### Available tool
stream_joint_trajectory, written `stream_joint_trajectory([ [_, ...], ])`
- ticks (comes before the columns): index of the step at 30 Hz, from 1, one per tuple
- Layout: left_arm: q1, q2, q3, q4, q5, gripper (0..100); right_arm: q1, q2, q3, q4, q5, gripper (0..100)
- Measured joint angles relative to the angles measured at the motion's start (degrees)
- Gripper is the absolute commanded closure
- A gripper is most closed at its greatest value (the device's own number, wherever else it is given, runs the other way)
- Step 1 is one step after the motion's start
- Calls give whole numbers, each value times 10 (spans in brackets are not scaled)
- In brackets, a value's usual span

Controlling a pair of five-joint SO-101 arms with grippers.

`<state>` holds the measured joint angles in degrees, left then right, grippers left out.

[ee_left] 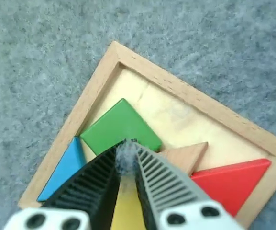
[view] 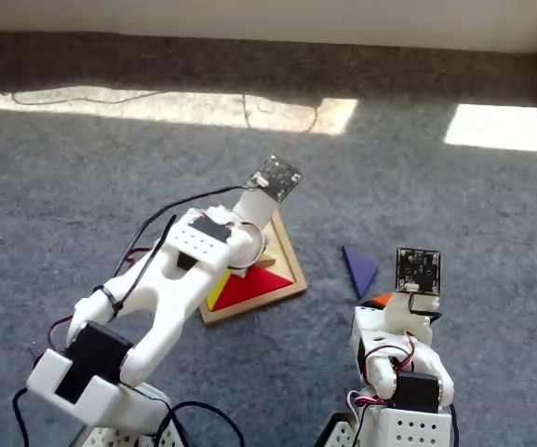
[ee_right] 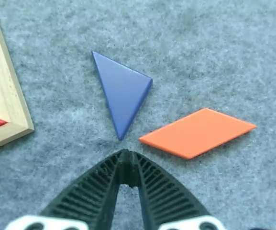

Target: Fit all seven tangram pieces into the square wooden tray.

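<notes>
The square wooden tray [ee_left: 176, 84] holds a green square [ee_left: 121, 127], a light blue triangle [ee_left: 63, 167], a yellow piece [ee_left: 126, 211], a wood-coloured triangle [ee_left: 188, 155] and a red triangle [ee_left: 228, 179]. My left gripper [ee_left: 127, 143] is almost shut, its tips at the green square's near corner. Outside the tray, on the carpet, lie a dark blue triangle [ee_right: 123, 91] and an orange parallelogram [ee_right: 197, 132]. My right gripper [ee_right: 124, 153] is shut with nothing in it, just short of the dark blue triangle's tip. In the high view the left arm [view: 194, 261] covers most of the tray [view: 291, 270].
Grey carpet surrounds everything, with sunlit patches [view: 501, 128] at the back. A thin cable [view: 249, 112] lies on the far carpet. A strip along the tray's far side [ee_left: 176, 112] is bare wood. The dark blue triangle [view: 359, 270] sits between the tray and the right arm [view: 403, 354].
</notes>
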<state>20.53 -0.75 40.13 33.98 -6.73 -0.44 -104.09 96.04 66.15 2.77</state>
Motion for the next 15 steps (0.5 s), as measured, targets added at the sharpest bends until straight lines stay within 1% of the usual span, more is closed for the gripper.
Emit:
stream_joint_trajectory([
  [3,-20,17,-36,55,-4,966,0,0,0,0,0,993],
  [6,-46,27,-55,89,-54,966,0,0,0,0,0,993],
  [12,-87,30,-62,105,-153,966,0,0,0,0,0,993],
  [15,-97,30,-62,105,-176,966,0,0,0,0,0,993],
])
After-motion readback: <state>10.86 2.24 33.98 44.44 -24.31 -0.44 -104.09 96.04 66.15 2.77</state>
